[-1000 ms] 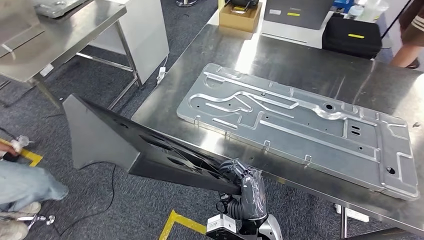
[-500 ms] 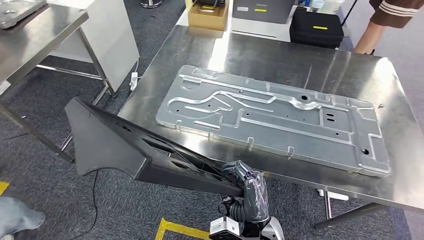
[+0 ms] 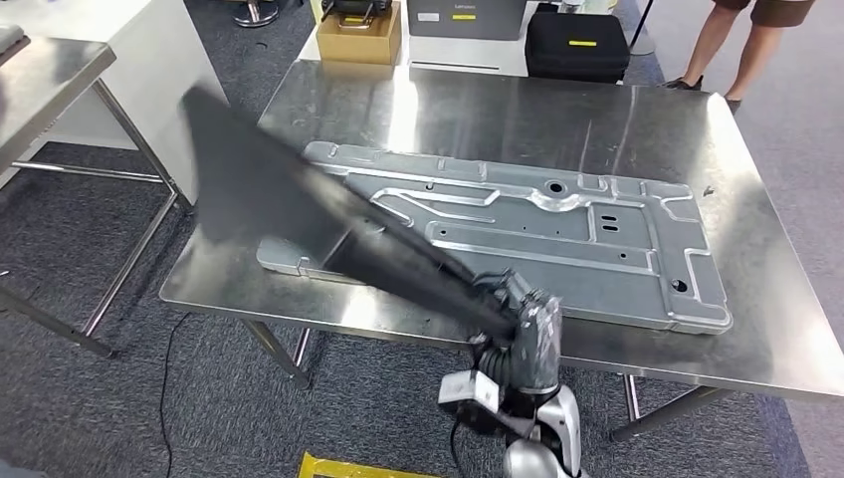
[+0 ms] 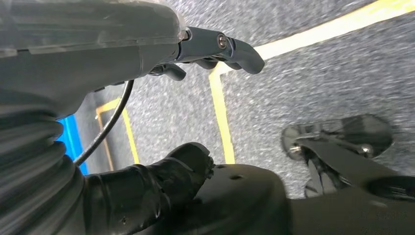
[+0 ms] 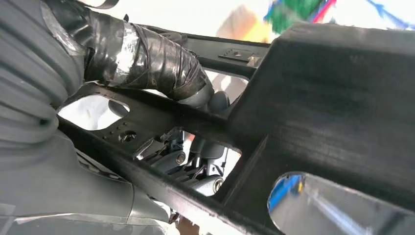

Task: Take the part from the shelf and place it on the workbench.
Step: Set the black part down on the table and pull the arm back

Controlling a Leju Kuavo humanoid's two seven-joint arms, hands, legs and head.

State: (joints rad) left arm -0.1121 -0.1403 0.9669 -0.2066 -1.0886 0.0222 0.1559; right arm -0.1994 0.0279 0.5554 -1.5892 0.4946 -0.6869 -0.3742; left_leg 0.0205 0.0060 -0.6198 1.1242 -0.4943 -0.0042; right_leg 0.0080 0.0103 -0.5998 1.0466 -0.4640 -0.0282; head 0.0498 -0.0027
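right hand (image 3: 518, 319) clenched — left (image 4: 161, 181) apparently slack

A shiny steel tabletop (image 3: 756, 299) on thin metal legs stands on grey carpet floor (image 3: 90, 418); a large stamped metal panel (image 3: 557, 234) lies flat on it, lengthwise across the middle

A large stamped sheet-metal panel (image 3: 518, 234) lies flat on the stainless-steel workbench (image 3: 756, 289). A long black plastic part (image 3: 318, 224) extends over the workbench's near-left area, above the panel's left end, held at its near end by the right hand (image 3: 518, 309). A brown cardboard box (image 3: 363, 35) and a black carry case (image 3: 579, 45) stand behind the workbench
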